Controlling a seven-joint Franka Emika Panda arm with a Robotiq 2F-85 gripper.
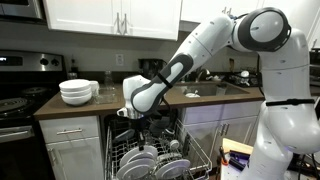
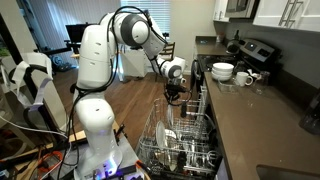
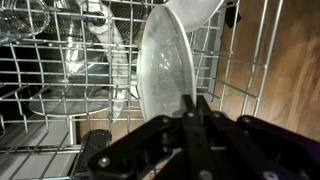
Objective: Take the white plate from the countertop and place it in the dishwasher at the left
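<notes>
In the wrist view the white plate (image 3: pixel 165 60) stands on edge between the wires of the dishwasher rack (image 3: pixel 50 85). My gripper (image 3: pixel 190 102) has its two black fingers pressed together on the plate's near rim. In both exterior views the gripper (image 1: pixel 140 118) (image 2: pixel 176 97) points down just above the pulled-out rack (image 1: pixel 200 160) (image 2: pixel 190 150), under the counter edge. The held plate is hard to tell apart from the other dishes in the exterior views.
Other dishes and glassware (image 3: pixel 100 45) fill the rack to the left of the plate. A stack of white bowls (image 1: pixel 77 92) (image 2: pixel 222 71) sits on the countertop next to a stove (image 1: pixel 15 95). Wooden floor (image 3: pixel 290 80) shows beyond the rack.
</notes>
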